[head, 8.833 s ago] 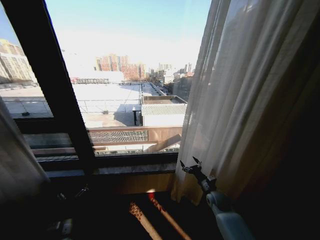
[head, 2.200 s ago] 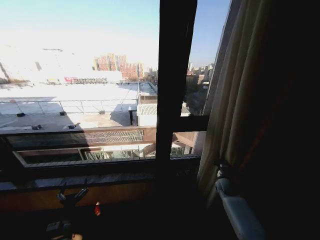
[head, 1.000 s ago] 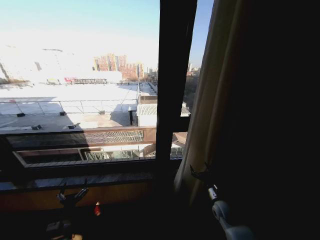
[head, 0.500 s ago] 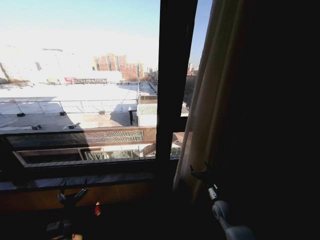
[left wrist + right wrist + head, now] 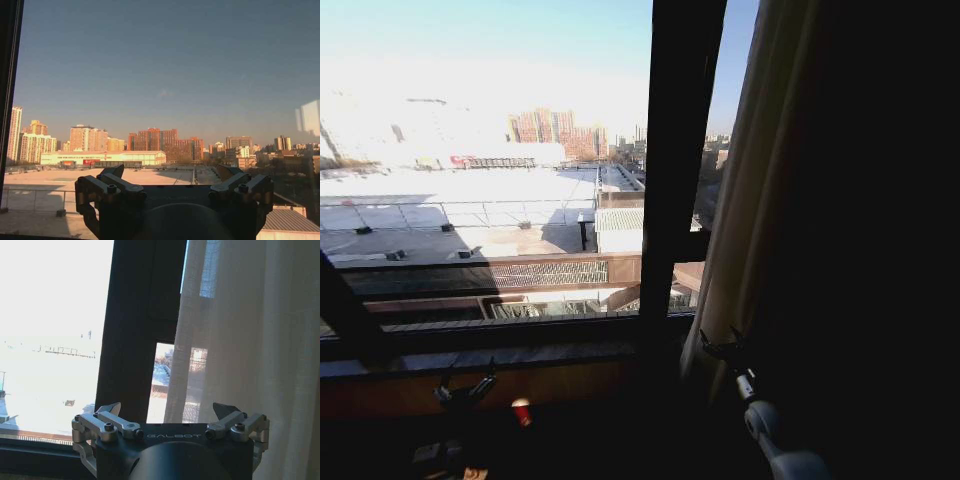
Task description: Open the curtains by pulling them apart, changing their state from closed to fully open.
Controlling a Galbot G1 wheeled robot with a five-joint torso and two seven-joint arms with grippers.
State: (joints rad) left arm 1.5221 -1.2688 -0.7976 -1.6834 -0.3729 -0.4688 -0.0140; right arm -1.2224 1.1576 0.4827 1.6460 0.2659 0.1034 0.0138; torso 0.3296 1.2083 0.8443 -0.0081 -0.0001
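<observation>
The curtain (image 5: 752, 220) hangs bunched at the right of the window, its pale pleated edge running down beside the dark vertical frame bar (image 5: 678, 160). My right gripper (image 5: 720, 346) is open just in front of the curtain's lower edge and holds nothing. In the right wrist view the right gripper (image 5: 167, 409) has its fingers spread, with the sheer curtain (image 5: 245, 340) beyond one fingertip and the frame bar (image 5: 140, 325) beyond the other. My left gripper (image 5: 461, 386) stays low by the sill, open and empty; the left gripper (image 5: 170, 174) faces bare glass.
The wooden window sill (image 5: 490, 355) runs across below the glass. A small red object (image 5: 521, 408) lies on the dark floor under it. A slanted dark bar (image 5: 345, 310) crosses the lower left corner. Rooftops and buildings lie outside.
The window frame and curtain have slid slightly right in the picture, while the buildings outside stayed in place. About two seconds ago my right arm was buried in the curtain folds; now the gripper stands free at the curtain's edge.
</observation>
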